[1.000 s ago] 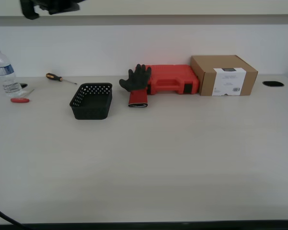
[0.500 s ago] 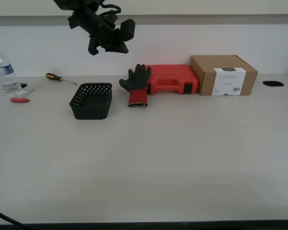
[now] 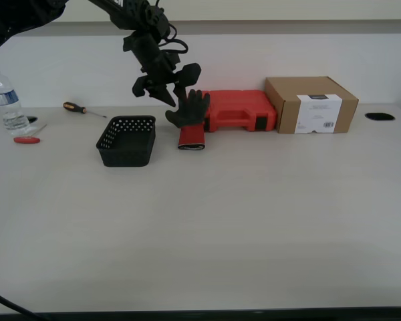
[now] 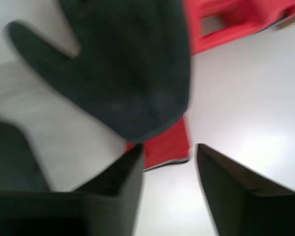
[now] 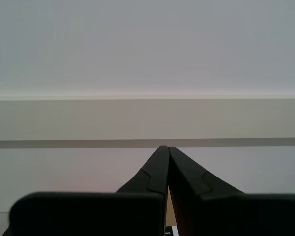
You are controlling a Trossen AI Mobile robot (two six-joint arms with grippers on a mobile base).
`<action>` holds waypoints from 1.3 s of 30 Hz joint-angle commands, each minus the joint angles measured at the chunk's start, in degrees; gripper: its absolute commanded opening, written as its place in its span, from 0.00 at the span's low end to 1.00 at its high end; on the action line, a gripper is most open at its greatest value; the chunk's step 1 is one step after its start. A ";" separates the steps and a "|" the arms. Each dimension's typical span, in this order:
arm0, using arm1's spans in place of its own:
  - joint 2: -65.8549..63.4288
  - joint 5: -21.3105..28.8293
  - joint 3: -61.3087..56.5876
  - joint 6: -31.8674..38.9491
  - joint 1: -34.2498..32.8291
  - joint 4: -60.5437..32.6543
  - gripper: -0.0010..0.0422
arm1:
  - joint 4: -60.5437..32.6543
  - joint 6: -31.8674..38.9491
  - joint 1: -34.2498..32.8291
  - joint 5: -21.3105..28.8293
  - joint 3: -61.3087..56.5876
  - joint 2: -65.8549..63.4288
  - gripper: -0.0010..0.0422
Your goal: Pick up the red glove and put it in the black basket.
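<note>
My first gripper (image 3: 168,89) hovers just above the glove (image 3: 190,115), fingers spread, empty; basket (image 3: 127,140) just left. My second gripper (image 5: 166,152): fingers pressed together, empty.

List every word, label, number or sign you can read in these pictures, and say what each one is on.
None can be read.
Cardboard box: a white label with dark print and what looks like a barcode, too small to read.
Water bottle: a blue band, no legible text.
Red tool case, red glove, black basket: no print visible.
</note>
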 commanded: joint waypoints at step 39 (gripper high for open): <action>-0.02 0.02 0.07 0.15 0.04 -0.85 0.02 | 15.19 -3.13 -3.21 -11.87 -5.62 1.75 0.56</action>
